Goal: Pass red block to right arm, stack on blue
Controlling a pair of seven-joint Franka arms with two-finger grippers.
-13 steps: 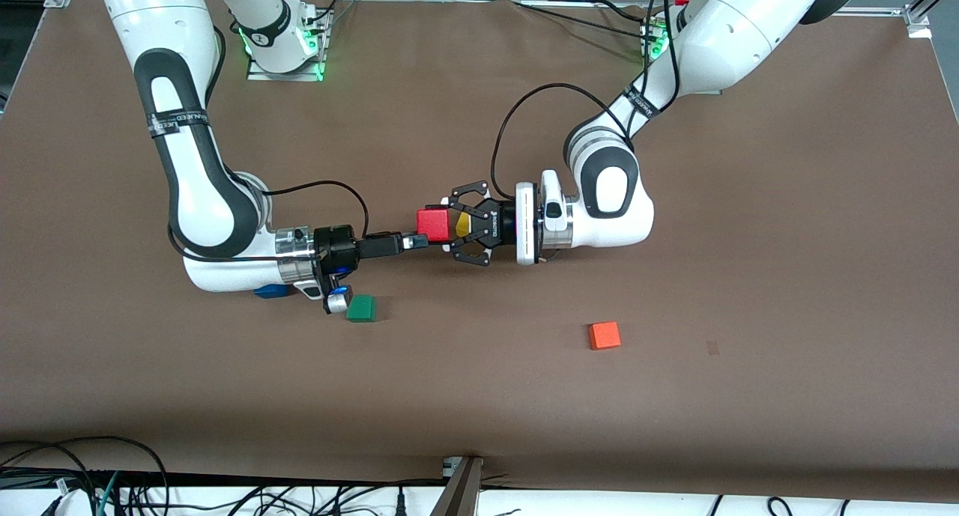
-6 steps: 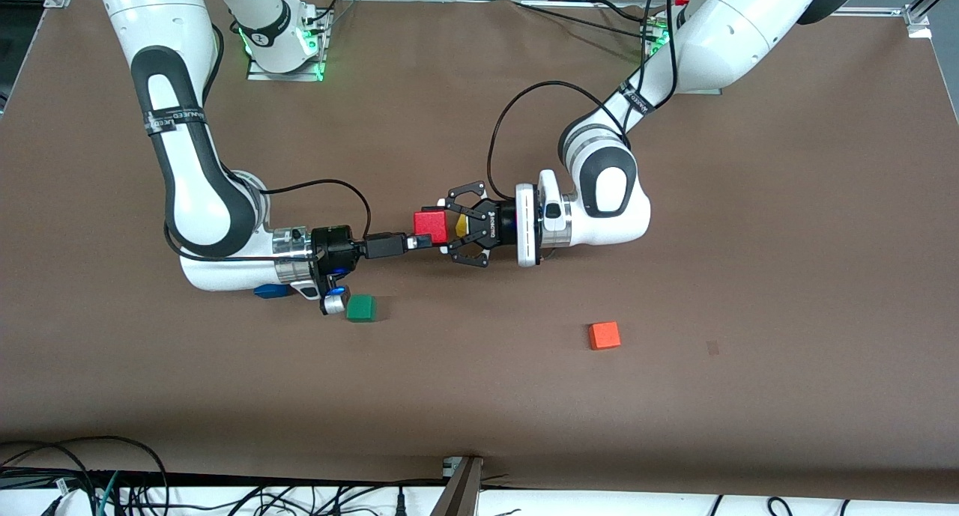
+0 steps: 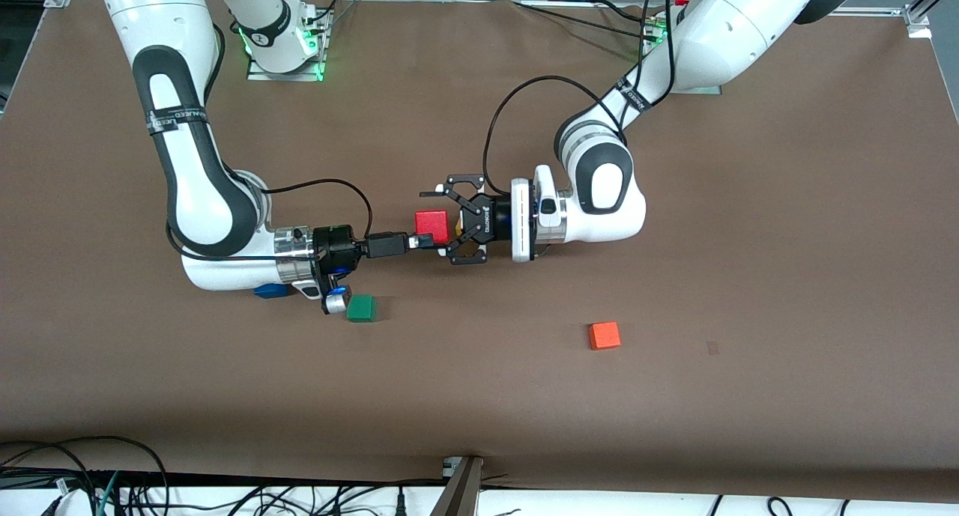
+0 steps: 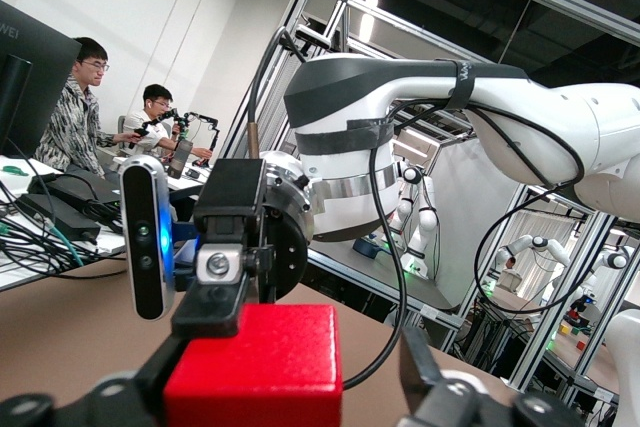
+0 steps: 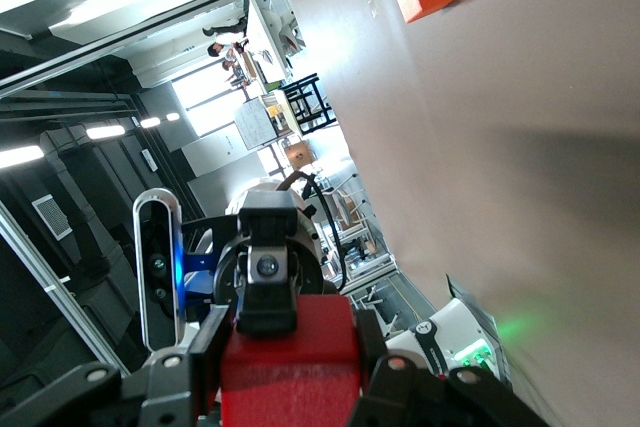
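Red block [image 3: 432, 225] clamped in right gripper [image 3: 427, 240] jaws.

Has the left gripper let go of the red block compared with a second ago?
Yes. The left gripper now stands open around the red block, which has barely shifted against the green cube; the right gripper is shut on it.

Brown table [image 3: 674, 426]: green cube [image 3: 361, 308], orange cube [image 3: 604, 335], blue [image 3: 271, 291].
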